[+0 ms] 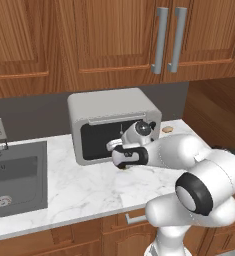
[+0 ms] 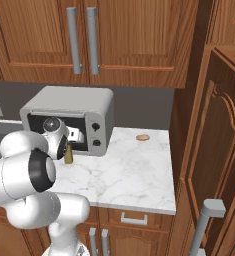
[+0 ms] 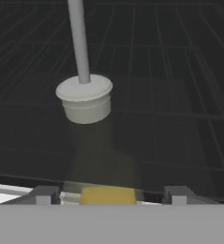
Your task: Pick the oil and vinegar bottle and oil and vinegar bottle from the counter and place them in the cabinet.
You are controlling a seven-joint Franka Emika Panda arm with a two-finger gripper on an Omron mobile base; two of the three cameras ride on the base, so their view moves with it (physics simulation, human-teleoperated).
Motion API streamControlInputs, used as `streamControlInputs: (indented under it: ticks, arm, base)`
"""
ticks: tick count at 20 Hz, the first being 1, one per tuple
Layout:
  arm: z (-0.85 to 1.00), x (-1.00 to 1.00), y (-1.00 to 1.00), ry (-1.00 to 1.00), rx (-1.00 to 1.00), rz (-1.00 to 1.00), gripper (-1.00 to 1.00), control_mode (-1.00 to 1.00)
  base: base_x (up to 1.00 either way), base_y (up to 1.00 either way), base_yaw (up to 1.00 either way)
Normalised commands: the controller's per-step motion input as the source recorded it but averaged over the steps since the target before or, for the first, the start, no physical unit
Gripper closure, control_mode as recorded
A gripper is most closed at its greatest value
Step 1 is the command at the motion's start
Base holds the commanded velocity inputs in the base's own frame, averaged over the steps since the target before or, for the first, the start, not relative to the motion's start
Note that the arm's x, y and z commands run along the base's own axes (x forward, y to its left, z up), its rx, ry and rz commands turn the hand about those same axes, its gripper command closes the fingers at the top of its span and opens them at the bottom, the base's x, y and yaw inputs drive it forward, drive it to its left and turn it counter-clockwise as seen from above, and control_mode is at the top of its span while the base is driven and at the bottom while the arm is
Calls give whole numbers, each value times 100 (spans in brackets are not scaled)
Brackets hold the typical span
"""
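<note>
A white marble counter (image 2: 134,172) runs under reddish-brown wall cupboards, with a steel sink (image 1: 14,180) at its left end and a grey toaster oven (image 1: 114,122) standing against the dark backsplash. The slim olive-green oil and vinegar bottle (image 2: 68,155) stands upright on the marble just in front of the oven's dark glass door, and the tall cabinet (image 2: 209,150) it is meant for rises at the right end of the counter, well apart from it. A small tan round thing (image 2: 142,137), too small to name, lies on the marble between the oven and that cabinet. In the hand view the bottle (image 3: 101,157) shows a dim green body, a pale collar and a thin grey spout rising from it. It looks rigid and light, with a smooth glassy skin that may slip, and being narrow and tall it would tip easily if nudged sideways — so the body below the collar is the place to take it, never the thin spout, which seems too fine to bear a squeeze. The gripper (image 3: 108,194) is low at the bottle, its two dark fingertips (image 3: 43,194) standing either side of the body at a middling width with some room showing on each side — whether the pads already touch the glass I cannot tell, and the bottle is not lifted.
</note>
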Motion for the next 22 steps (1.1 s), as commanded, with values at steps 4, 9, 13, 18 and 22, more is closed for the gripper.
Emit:
streamControlInputs:
  ticks: [4, 9, 13, 18, 22]
  arm:
    - [-2, 1, 0, 0, 0, 0, 100, -100]
    - [2, -8, 0, -4, 0, 0, 100, -100]
    - [29, -45, 0, -11, 1, 2, 100, -100]
    - [45, -79, -13, -8, 1, 4, 100, -100]
    - [55, -99, -21, -4, 1, 4, 100, -100]
  base:
    - [0, 0, 0]
    - [0, 0, 0]
    - [0, 0, 0]
    - [0, 0, 0]
    - [0, 0, 0]
